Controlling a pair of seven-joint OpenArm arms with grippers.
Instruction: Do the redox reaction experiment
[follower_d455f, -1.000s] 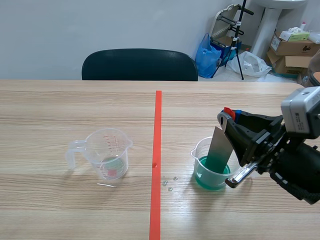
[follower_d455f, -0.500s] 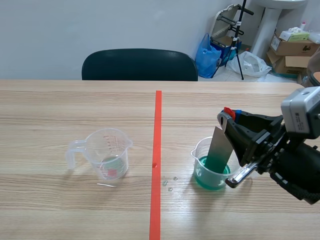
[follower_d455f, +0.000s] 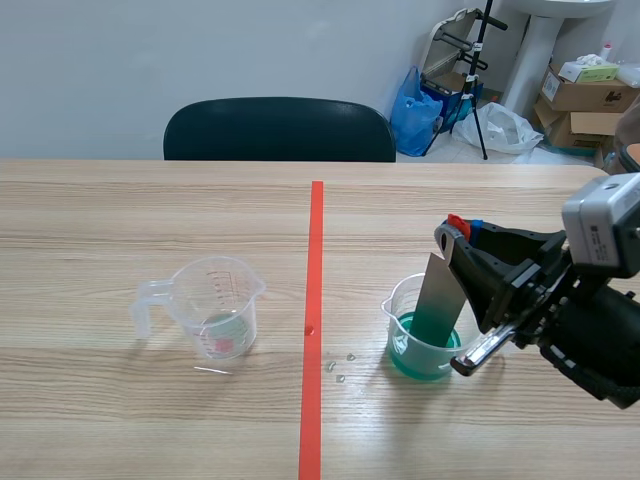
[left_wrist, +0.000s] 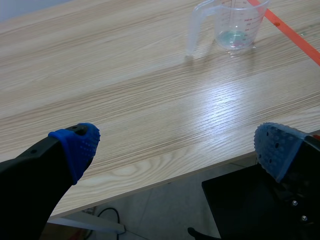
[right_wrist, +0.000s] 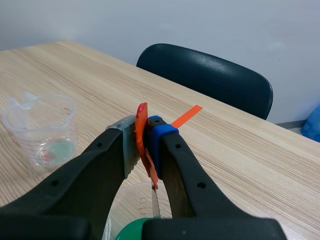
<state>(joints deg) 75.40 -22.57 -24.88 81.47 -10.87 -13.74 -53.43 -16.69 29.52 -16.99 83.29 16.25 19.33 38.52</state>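
strip: metal strip (follower_d455f: 437, 295) stands nearly upright, its lower end sunk in the green liquid, top end pinched; judged, it is held like this so the metal sits in the solution and can react.
right gripper: right gripper (follower_d455f: 455, 232) clamped on the strip's top edge, well above the liquid line, which keeps its pads dry and the strip steady.
beaker: small beaker (follower_d455f: 420, 338) sits right of the tape line (follower_d455f: 314, 300), part full of green liquid; the strip leans on its far rim.
measuring cup: measuring cup (follower_d455f: 212, 305) stands left of the line, well apart from the beaker, only a green film at its bottom; likely the source of the liquid, already poured.
left gripper: left gripper (left_wrist: 176, 147) hangs over the table's (follower_d455f: 120, 220) near edge, jaws wide apart, nothing between them, clear of the work.
drops: a few clear drops (follower_d455f: 340, 365) lie between line and beaker; a spill risk if the beaker is nudged.
stage: soaking step, judged mid-task.
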